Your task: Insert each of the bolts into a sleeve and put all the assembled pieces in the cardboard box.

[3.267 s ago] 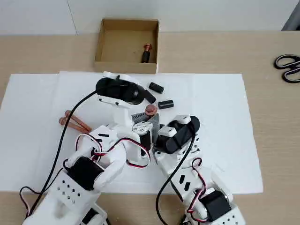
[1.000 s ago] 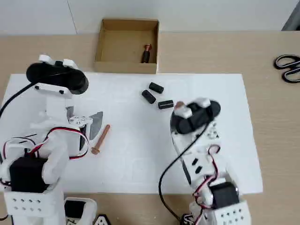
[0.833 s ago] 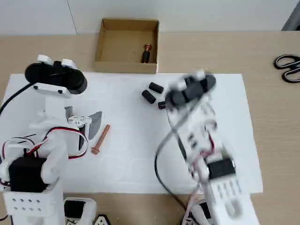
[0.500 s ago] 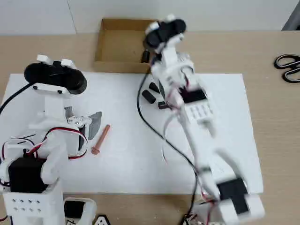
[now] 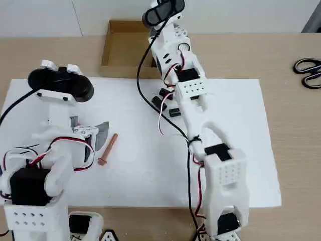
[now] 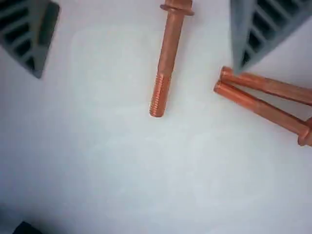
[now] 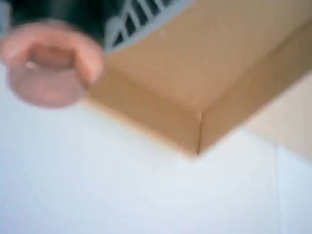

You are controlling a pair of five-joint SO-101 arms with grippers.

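A copper bolt (image 5: 108, 148) (image 6: 168, 58) lies on the white sheet between the fingers of my open left gripper (image 5: 89, 129) (image 6: 138, 70). Beside one finger lie two more bolts (image 6: 263, 97). My right arm (image 5: 178, 60) stretches over the right side of the cardboard box (image 5: 118, 50). In the right wrist view the blurred copper head of a bolt in a black sleeve (image 7: 48, 68) sits in that gripper, beside a grey finger (image 7: 139, 17), above a corner of the box (image 7: 195, 73). Three loose black sleeves (image 5: 158, 103) lie by the arm.
The white sheet (image 5: 150, 175) covers most of the wooden table. Scissors (image 5: 308, 70) lie at the far right edge. The left arm's black camera head (image 5: 60, 84) stands over the sheet's left part.
The right arm has swung from the middle of the sheet up over the box, carrying the sleeved bolt. Before that, the left arm drew back to the left; it has since kept still.
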